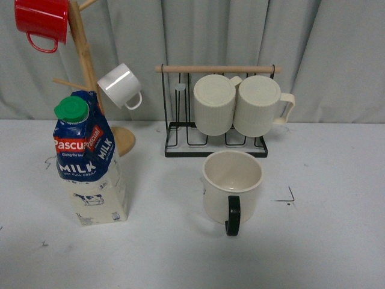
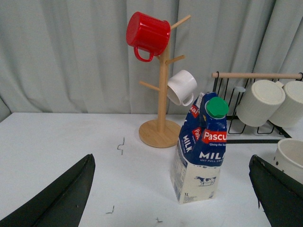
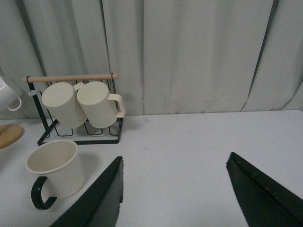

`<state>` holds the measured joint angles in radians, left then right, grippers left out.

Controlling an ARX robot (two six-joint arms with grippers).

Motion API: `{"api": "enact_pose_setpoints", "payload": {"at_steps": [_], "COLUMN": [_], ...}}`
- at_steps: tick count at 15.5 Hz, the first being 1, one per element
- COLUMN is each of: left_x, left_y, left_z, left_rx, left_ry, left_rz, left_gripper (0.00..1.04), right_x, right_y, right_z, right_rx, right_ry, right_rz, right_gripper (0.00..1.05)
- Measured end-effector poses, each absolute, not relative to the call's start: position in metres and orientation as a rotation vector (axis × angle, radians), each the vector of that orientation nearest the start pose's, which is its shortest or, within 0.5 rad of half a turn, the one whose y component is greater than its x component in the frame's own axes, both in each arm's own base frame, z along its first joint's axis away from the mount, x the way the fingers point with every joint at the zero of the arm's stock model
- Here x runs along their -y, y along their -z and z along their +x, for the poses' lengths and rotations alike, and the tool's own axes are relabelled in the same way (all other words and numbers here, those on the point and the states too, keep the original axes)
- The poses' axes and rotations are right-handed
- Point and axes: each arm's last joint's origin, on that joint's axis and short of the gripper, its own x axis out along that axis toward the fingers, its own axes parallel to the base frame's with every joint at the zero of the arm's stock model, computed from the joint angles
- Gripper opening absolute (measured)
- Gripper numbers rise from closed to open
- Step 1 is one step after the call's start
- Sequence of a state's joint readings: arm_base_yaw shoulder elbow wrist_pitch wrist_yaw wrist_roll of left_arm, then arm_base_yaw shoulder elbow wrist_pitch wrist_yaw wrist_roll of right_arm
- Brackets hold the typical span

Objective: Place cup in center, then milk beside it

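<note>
The cup (image 1: pixel 233 186), wide and cream with a black handle turned toward me, stands upright on the white table, just left of a black corner mark (image 1: pixel 287 196). It also shows in the right wrist view (image 3: pixel 54 172) and at the edge of the left wrist view (image 2: pixel 291 156). The milk (image 1: pixel 90 162) stands upright at the left, apart from the cup. Bare tabletop of the center (image 1: pixel 165 208) lies between them. My left gripper (image 2: pixel 171 158) is open and empty, facing the milk (image 2: pixel 201 161). My right gripper (image 3: pixel 175 157) is open and empty, to the right of the cup. Neither gripper shows in the front view.
A wooden mug tree (image 1: pixel 90 78) with a red mug (image 1: pixel 41 21) and a small white mug (image 1: pixel 120 85) stands behind the milk. A black wire rack (image 1: pixel 216 129) with two ribbed cream mugs (image 1: pixel 240 103) stands behind the cup. A grey curtain closes the back.
</note>
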<state>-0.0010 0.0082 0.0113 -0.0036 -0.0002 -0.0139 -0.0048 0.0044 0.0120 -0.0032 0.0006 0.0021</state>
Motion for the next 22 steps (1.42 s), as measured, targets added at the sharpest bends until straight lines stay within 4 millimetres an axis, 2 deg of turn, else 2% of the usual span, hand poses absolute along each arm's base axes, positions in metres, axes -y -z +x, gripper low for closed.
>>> {"api": "enact_pose_setpoints", "payload": {"at_steps": [1, 2, 3, 4, 5, 7, 8, 9, 12, 15, 19, 22], "left_x": [0.0, -0.001, -0.008, -0.013, -0.015, -0.017, -0.017, -0.016, -0.006, 0.018, 0.042, 0.043], "left_y": [-0.166, -0.165, -0.175, -0.188, -0.21, -0.254, -0.274, -0.279, -0.283, -0.283, -0.253, -0.233], "left_z": [0.098, 0.096, 0.099, 0.101, 0.101, 0.113, 0.126, 0.14, 0.191, 0.229, 0.262, 0.285], "left_rx": [-0.001, -0.151, -0.434, -0.52, -0.505, -0.369, -0.314, -0.308, -0.341, -0.342, -0.406, -0.456], "left_ry": [0.001, 0.056, 0.098, 0.091, 0.143, 0.199, 0.221, 0.228, 0.256, 0.294, 0.229, 0.122], "left_rz": [-0.014, -0.057, -0.238, -0.358, -0.418, -0.381, -0.342, -0.322, -0.266, -0.201, -0.136, -0.094], "left_gripper": [0.98, 0.98, 0.98, 0.98, 0.98, 0.98, 0.98, 0.98, 0.98, 0.98, 0.98, 0.98], "right_x": [0.0, 0.0, 0.0, 0.0, 0.0, 0.0, 0.0, 0.0, 0.0, 0.0, 0.0, 0.0], "right_y": [-0.167, -0.167, -0.167, -0.167, -0.167, -0.167, -0.167, -0.167, -0.167, -0.167, -0.167, -0.167], "right_z": [0.097, 0.097, 0.097, 0.097, 0.097, 0.097, 0.097, 0.097, 0.097, 0.097, 0.097, 0.097], "right_rx": [0.004, 0.004, 0.004, 0.005, 0.003, 0.004, 0.004, 0.004, 0.004, 0.004, 0.004, 0.004], "right_ry": [0.005, 0.005, 0.004, 0.005, 0.005, 0.004, 0.004, 0.004, 0.004, 0.004, 0.004, 0.004], "right_rz": [0.002, 0.002, 0.003, 0.002, 0.002, 0.002, 0.002, 0.002, 0.002, 0.002, 0.002, 0.002], "right_gripper": [0.79, 0.9, 1.0, 0.97, 0.98, 0.98, 0.98, 0.98, 0.98, 0.98, 0.98, 0.98]}}
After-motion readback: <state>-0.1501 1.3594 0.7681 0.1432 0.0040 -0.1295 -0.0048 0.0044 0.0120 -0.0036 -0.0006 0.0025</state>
